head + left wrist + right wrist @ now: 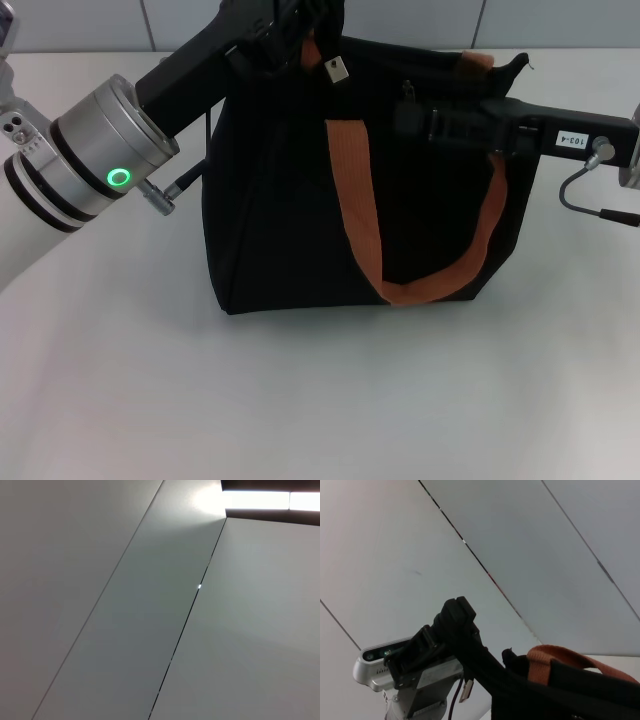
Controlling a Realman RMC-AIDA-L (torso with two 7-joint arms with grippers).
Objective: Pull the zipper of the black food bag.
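When viewed from the head camera, shows the black food bag (270, 200) standing upright in the middle of the white table (320, 400), with a rust-orange handle loop (352, 190) hanging down its near face. Finds the left gripper (292, 32) at the bag's top corner on the robot's left, reaching in from the left and clamped on the fabric of the rim there. Confirms this from the right wrist camera, with the left gripper (456, 622) black against the pale wall and the bag (560, 690) running off from it. Places a small pale tag (333, 68) just beside that gripper, dangling from the rim. Puts the right gripper (408, 118) at the top of the bag on the robot's right, arm stretched in level from the right. Cannot tell whether it is apart or together, being dark on dark. Spots the zipper (408, 90) as a small tab just above that gripper, on the bag's top edge. Sees only wall panels from the left wrist camera.
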